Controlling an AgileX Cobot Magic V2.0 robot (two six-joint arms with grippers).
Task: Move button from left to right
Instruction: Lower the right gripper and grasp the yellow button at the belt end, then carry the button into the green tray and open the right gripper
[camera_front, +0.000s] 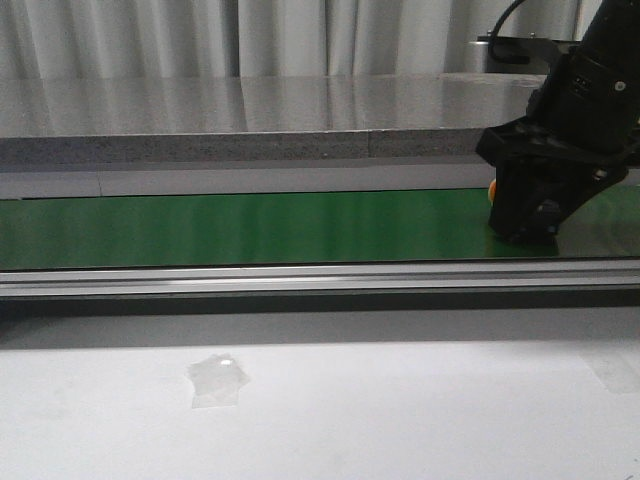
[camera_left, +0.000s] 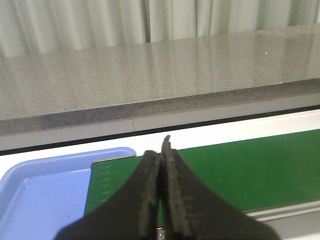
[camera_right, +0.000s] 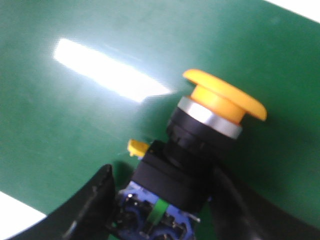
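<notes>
Gripping the button (camera_right: 200, 145) by its black body, the right gripper (camera_right: 165, 210) sits low over the green belt (camera_front: 250, 228) (right end); next, lifting the button. Left gripper (camera_left: 161, 200) clenched, idle.

Right gripper (camera_front: 530, 215) hides most of button (camera_front: 492, 187).

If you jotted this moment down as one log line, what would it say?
right hand: around button, over green belt | left hand: shut, empty, near blue tray | button lying tilted
</notes>
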